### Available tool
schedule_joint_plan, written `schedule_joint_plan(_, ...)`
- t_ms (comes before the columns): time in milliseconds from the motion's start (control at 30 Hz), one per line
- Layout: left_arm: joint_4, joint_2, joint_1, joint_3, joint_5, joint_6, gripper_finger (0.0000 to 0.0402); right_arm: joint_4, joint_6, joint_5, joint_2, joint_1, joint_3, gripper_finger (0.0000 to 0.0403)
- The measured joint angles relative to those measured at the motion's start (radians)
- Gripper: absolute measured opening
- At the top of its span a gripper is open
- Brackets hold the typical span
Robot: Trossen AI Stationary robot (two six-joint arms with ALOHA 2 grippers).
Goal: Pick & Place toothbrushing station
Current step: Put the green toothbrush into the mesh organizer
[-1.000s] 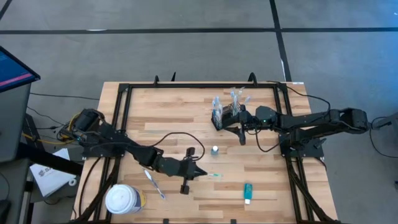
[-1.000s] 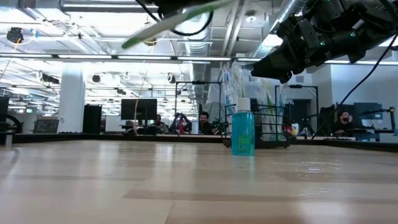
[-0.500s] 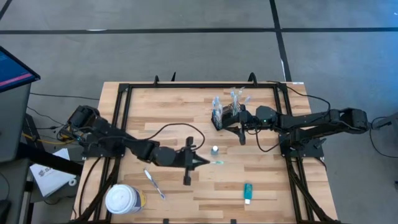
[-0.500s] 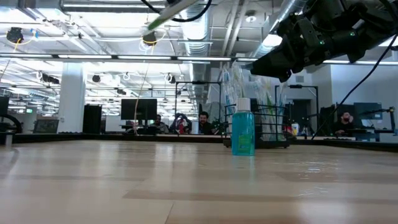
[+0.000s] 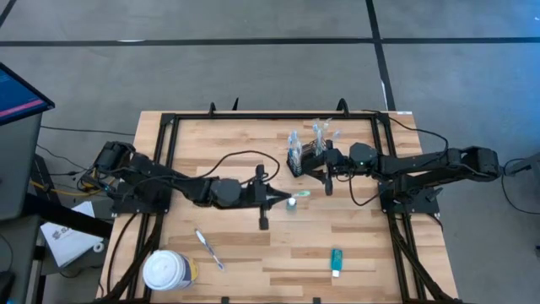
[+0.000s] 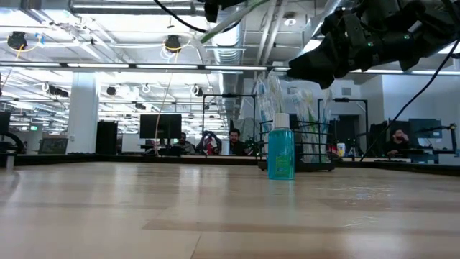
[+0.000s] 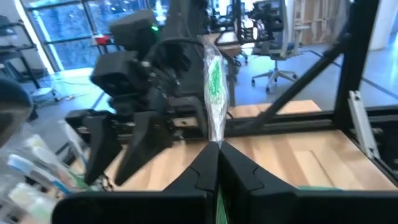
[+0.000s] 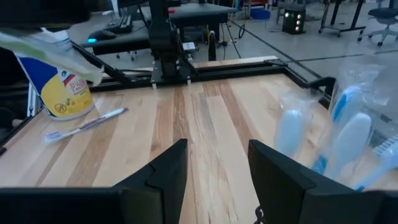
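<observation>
The black wire-mesh caddy (image 5: 305, 154) stands on the table at the far middle, with several wrapped toothbrushes (image 8: 348, 134) upright in it. My left gripper (image 5: 284, 197) is shut on a wrapped green toothbrush (image 5: 301, 193), high above the small teal bottle (image 5: 291, 203) and just short of the caddy. My right gripper (image 8: 214, 168) stands open at the caddy's near side, nothing between its fingers. In the low view the green toothbrush (image 6: 230, 20) shows near the top, above the bottle (image 6: 280, 151). My left gripper pinches the green toothbrush by one end (image 7: 216, 138) between its two shut fingers. The fingers come level from the table's left and lie along the brush, which sticks out ahead of the fingertips toward the caddy. The brush is lifted clear of the table.
A white-lidded yellowish tub (image 5: 167, 270) stands at the near left corner. A loose toothbrush (image 5: 209, 250) lies beside it. A teal tube (image 5: 336, 262) lies near the front edge at the right. A black frame (image 5: 253, 118) borders the table.
My left gripper has gone up and toward the table's far and right edges, carrying the green toothbrush from the near middle to above the teal bottle, close to the caddy. It stays shut on the brush.
</observation>
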Motion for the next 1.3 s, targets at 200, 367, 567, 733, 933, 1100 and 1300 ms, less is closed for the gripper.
schedule_joint_plan(200,0.025,0.0,0.035,0.0,0.0,0.004,0.0,0.07,0.0,-0.007,0.0,0.029,0.0,0.0159)
schedule_joint_plan(367,0.036,0.0,0.06,0.0,0.0,0.004,0.0,0.165,-0.005,-0.007,0.0,0.066,0.0,0.0159)
schedule_joint_plan(567,0.054,0.001,0.079,0.0,0.003,0.004,0.0,0.229,-0.018,-0.008,0.001,0.102,0.0,0.0159)
schedule_joint_plan(733,0.073,0.001,0.092,0.0,0.027,0.004,0.0,0.272,-0.036,-0.008,0.007,0.124,0.001,0.0159)
schedule_joint_plan(933,0.083,0.001,0.106,0.0,0.029,0.004,0.0,0.3,-0.048,-0.008,0.007,0.143,0.002,0.0159)
schedule_joint_plan(1100,0.102,0.001,0.117,0.0,0.056,0.004,0.0,0.346,-0.054,-0.009,0.007,0.157,0.002,0.0159)
schedule_joint_plan(1300,0.146,0.02,0.128,0.0,0.075,0.004,0.0,0.381,-0.056,-0.009,0.007,0.163,0.002,0.0159)
